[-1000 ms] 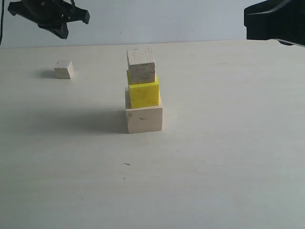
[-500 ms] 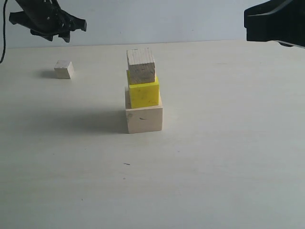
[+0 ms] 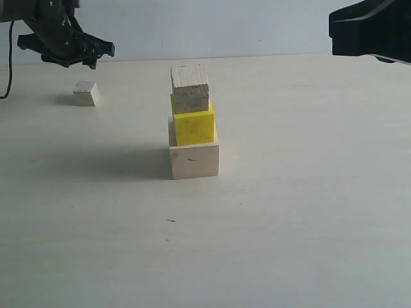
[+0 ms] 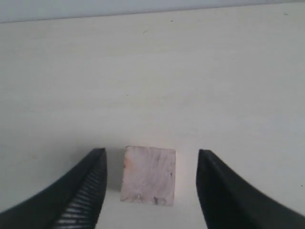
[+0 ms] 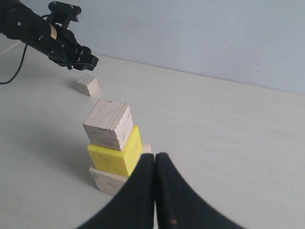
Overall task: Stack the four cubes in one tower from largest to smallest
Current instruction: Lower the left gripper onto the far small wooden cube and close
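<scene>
Cube (image 4: 148,175), tiny, pale wood, under released left jaws; right jaws clenched, empty.

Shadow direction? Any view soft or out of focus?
Exterior view: sharp, stack and tiny cube cast soft shadows leftward. Left wrist view: tiny cube soft, pinkish cast. Right wrist view: shut right gripper dark and slightly soft in foreground, stack crisp.

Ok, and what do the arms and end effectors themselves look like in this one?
Both are black. The left end effector has two curved, tapering fingers, with ribbing visible on one inner face. A thin black cable hangs from that arm, which carries a small pale label. The right end effector has smooth, glossy, curved fingers.
</scene>
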